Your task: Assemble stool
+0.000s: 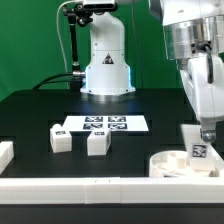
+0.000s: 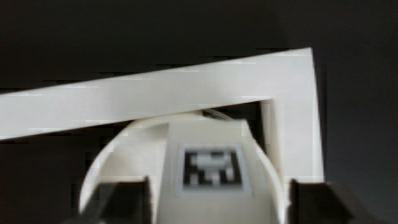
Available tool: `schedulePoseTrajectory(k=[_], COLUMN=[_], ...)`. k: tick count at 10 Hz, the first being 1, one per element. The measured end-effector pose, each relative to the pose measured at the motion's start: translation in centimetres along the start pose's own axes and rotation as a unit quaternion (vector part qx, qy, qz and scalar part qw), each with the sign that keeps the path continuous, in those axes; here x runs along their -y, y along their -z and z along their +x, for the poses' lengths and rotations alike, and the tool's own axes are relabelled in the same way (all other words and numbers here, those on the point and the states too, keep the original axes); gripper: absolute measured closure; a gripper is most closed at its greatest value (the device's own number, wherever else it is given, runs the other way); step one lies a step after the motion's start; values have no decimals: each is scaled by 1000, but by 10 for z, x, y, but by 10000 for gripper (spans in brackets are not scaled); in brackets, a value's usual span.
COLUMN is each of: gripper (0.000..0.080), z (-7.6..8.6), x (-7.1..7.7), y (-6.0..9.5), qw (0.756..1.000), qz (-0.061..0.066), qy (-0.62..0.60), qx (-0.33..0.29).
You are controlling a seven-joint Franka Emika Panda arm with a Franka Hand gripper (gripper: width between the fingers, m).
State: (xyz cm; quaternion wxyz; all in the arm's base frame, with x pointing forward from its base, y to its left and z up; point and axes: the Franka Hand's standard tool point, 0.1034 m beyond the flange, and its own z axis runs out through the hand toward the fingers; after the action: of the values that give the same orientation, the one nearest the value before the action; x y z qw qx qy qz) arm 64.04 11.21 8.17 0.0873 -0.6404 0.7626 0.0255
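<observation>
My gripper (image 1: 203, 135) hangs at the exterior view's right, opening around a white stool leg (image 1: 197, 152) with a tag on its face. The leg stands upright on the round white seat (image 1: 168, 164), which lies in the front right corner. In the wrist view the leg (image 2: 214, 165) sits between my dark fingers (image 2: 121, 200), with the seat's curved rim (image 2: 111, 160) beside it. Two more legs (image 1: 60, 139) (image 1: 98, 144) lie loose on the black table toward the exterior view's left.
The marker board (image 1: 103, 124) lies flat mid-table behind the loose legs. White border rails run along the front (image 1: 80, 186) and the left (image 1: 5, 153); the front right corner shows in the wrist view (image 2: 267, 85). The robot base (image 1: 107, 65) stands at the back.
</observation>
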Motion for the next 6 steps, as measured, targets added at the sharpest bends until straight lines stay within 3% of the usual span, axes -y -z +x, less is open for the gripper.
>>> schedulePoseTrajectory(k=[1,2,4,6], gripper=[245,180,154,151], z=[0,0,-3,-3], x=[0,2,7,6], y=[0,6,17,15], qw=[1000,999,996,983], qz=[0,0,11,10], qy=[4,46,94,185], qx=[0,2,4,3])
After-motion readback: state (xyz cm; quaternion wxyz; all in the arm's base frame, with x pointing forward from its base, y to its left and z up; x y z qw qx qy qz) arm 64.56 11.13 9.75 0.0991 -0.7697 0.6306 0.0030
